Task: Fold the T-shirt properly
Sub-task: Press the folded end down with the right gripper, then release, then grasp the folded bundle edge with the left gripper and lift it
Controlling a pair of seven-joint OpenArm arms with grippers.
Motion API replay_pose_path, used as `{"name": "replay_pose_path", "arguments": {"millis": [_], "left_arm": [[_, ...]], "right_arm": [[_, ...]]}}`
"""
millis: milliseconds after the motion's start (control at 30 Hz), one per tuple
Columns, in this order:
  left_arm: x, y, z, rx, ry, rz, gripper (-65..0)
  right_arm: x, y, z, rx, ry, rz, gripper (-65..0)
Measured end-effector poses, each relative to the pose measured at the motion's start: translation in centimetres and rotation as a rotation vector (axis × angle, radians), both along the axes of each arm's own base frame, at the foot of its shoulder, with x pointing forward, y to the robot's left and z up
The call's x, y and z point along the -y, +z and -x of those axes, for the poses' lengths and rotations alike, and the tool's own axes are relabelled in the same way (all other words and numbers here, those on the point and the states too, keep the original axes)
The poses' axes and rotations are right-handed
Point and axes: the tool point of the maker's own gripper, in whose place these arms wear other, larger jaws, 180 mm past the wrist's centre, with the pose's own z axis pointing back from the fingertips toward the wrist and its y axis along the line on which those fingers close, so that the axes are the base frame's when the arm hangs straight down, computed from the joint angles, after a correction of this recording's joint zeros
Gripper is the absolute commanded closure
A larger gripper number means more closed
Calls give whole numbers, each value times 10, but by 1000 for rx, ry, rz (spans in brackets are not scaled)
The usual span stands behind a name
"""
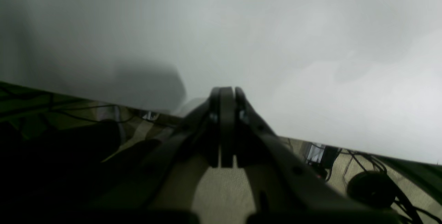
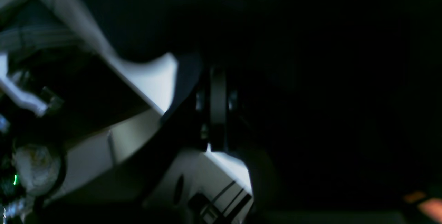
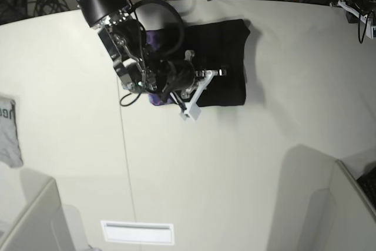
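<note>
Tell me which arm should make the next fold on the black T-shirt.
Right, probably. Its arm already reaches over the T-shirt, with the right gripper shut at the cloth. The left gripper is shut too, facing only bare table, outside the base view.

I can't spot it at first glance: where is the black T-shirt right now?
In the base view, the T-shirt lies on the white table, near its far edge, partly under the right arm's hand.

One black T-shirt; one grey garment; one white table; one robot arm.
</note>
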Motion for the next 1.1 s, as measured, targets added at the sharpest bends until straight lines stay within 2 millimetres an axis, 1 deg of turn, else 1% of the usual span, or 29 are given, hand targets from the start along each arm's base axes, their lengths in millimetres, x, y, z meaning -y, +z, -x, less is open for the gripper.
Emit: {"name": "replay_pose_path", "arguments": {"millis": [67,100,133,167,200,233,267,333,400,467,533,567,633,667,700,733,833,900,1000,1033,1100], "left_arm": [[0,0,-1,3,-2,1,0],[2,-1,-2,1,-6,5,0],[6,-4,-3,-9,-22,12,0],[14,-8,-6,-21,-48,24,0],[22,-13,-9,-29,-77,40,0],[33,-15,-13,-35,-107,51,0],[44,-15,-18,-25,-135,60,0],[67,-9,-30,13,-187,69,0],[94,-7,-38,34,-230,92,0],[123,-3,-50,79,-272,129,-2],[152,-2,-66,144,-296,223,-219],[161,-2,-71,174,-298,270,-319],[177,-3,-81,224,-303,374,-515],[184,-4,-84,240,-300,422,-586],[191,-7,-85,252,-294,469,-632],[199,-8,-90,267,-290,519,-650],[219,-13,-106,304,-297,628,-650],[234,-16,-115,312,-307,686,-650],[256,-19,-117,332,-284,790,-650],[262,-21,-115,320,-286,808,-650],[263,-12,-119,354,-290,832,-650]], "right_arm": [[-13,2,-7,-7,-8,-19,0],[-24,8,-9,-8,-4,-42,0],[-37,17,-11,30,28,-77,0],[-49,29,-12,72,68,-124,0],[-55,41,-14,112,90,-157,0],[-58,52,-16,156,100,-181,0],[-55,59,-19,185,99,-187,0],[-33,63,-27,220,71,-161,0],[0,56,-35,220,-19,-115,0],[31,50,-37,211,-90,-86,0],[65,50,-40,221,-180,-68,0],[83,50,-42,231,-221,-55,0],[124,49,-44,262,-286,14,0],[141,49,-43,273,-300,48,0],[152,48,-40,282,-306,73,0],[159,46,-36,280,-304,93,0],[167,34,-22,244,-286,125,0],[172,29,-17,231,-282,143,0],[175,25,-12,222,-282,155,0],[175,25,-11,219,-281,155,0],[175,24,-9,211,-278,153,0]]}}
